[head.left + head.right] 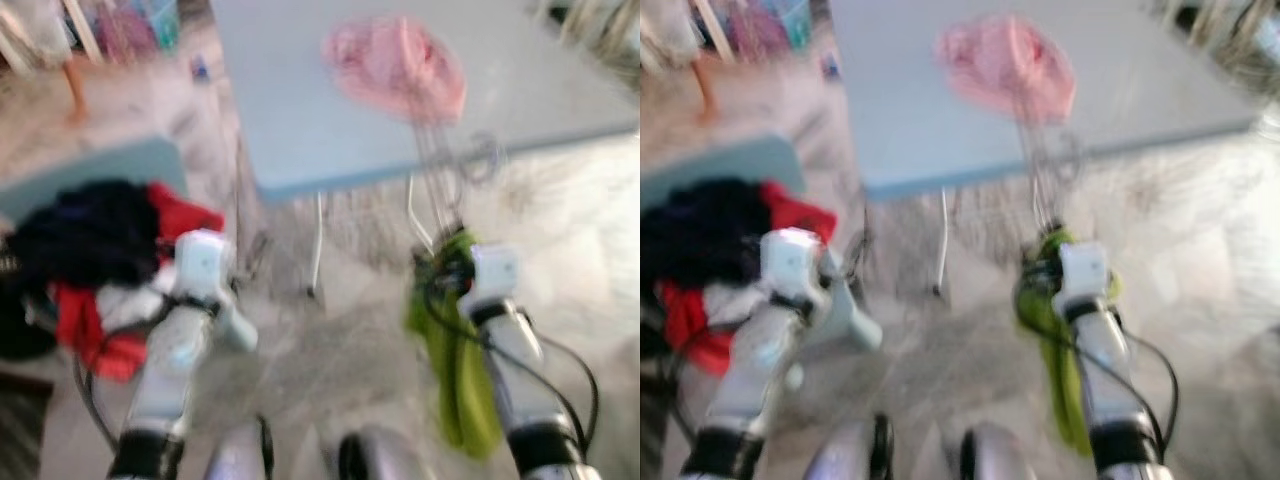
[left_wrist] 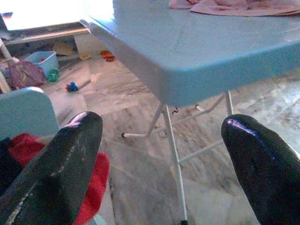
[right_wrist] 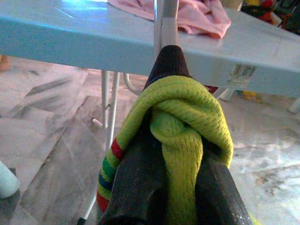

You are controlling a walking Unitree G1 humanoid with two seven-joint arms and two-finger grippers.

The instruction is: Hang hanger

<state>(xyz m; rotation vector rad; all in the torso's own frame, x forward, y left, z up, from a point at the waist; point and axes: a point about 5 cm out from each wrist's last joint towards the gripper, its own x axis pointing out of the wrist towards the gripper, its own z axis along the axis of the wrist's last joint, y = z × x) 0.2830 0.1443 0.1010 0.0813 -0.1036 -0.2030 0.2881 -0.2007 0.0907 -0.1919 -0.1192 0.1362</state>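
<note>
The hanger point(image 3: 166, 23) is seen as a pale metal shaft rising from between the fingers of the right end effector point(image 3: 168, 187), which is closed on it together with a lime-green mesh garment point(image 3: 187, 122). The garment is bunched over the black fingers point(image 3: 215, 192) and shows red, green and blue stripes at its hem. In the blurred head views the same garment hangs at lower right of the frame, beside the right arm point(image 1: 510, 330), and thin hanger wires point(image 1: 440, 170) are made out above it, running up across the edge of the bench point(image 1: 300, 110). How far the wires touch the bench cannot be told through the blur.

A pink cloth point(image 1: 395, 65) lies on the light-blue bench, in the upper centre of the frame. White folding legs point(image 2: 171, 136) stand under the bench on a grey marble floor point(image 2: 136, 183).

The left end effector point(image 2: 161, 154) is held open, its two black fingers point(image 2: 61, 168) wide apart with nothing between them, pointed at the bench edge and legs. At left of the frame a heap of red, dark and white clothes point(image 1: 100, 260) sits in front of a pale blue panel point(image 1: 90, 170). Coloured clutter point(image 2: 33, 70) lies on the floor far behind.
</note>
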